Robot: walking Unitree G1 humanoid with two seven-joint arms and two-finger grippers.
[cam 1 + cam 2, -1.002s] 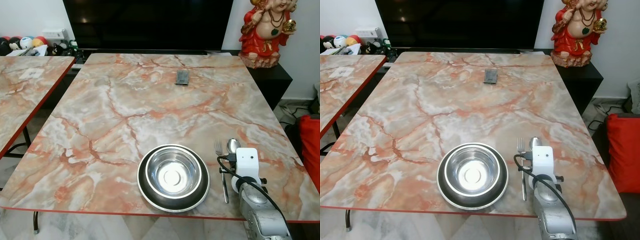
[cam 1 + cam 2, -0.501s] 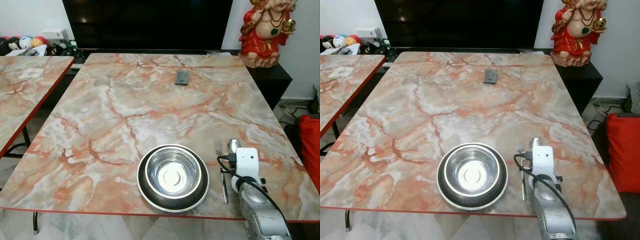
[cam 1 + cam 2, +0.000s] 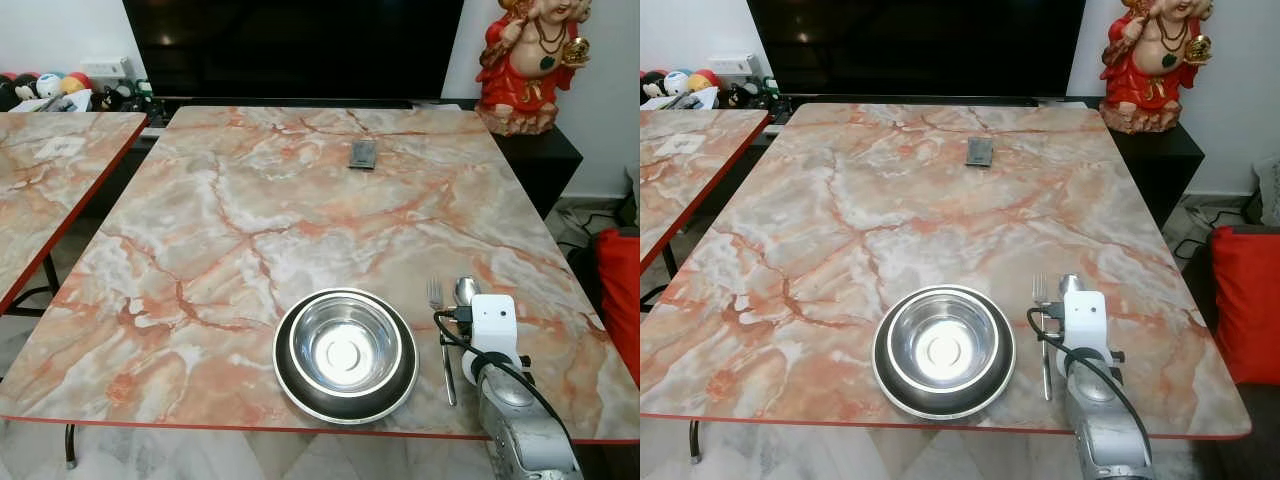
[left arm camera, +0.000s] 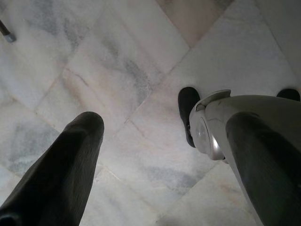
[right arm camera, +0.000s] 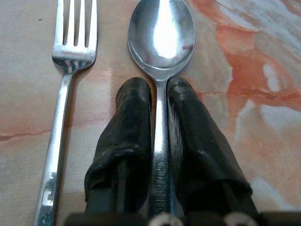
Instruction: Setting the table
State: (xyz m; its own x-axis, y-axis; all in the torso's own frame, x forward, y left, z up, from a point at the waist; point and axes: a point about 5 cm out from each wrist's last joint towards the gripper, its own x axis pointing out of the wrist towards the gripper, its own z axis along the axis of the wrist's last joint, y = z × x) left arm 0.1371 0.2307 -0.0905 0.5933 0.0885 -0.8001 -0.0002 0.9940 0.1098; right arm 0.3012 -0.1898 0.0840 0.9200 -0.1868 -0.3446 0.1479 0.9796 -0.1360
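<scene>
We have the spoon (image 5: 161, 35) lying on the marble worktop (image 3: 250, 220) near the front right corner, just beside the fork (image 5: 66, 84), and both sit right of the steel bowl (image 3: 346, 350), which rests in a dark plate (image 3: 290, 385). The spoon looks to us light, rigid and slick: polished steel on smooth stone, so it would likely skid or pivot if pinched near the bowl end. The neck of the handle, where it is narrow and straight, seems the sensible place to hold it, and that is where our right gripper (image 5: 160, 122) has it. Its jaws are drawn narrow, one finger (image 5: 127, 127) on each side of the handle and pressed against it (the spoon's bowl pokes out just past the tips). Whether the spoon rests on the worktop or is lifted a hair off it, we cannot tell. Our left gripper (image 4: 164, 155) hangs idle over the tiled floor (image 4: 117, 70), jaws spread wide and holding nothing.
</scene>
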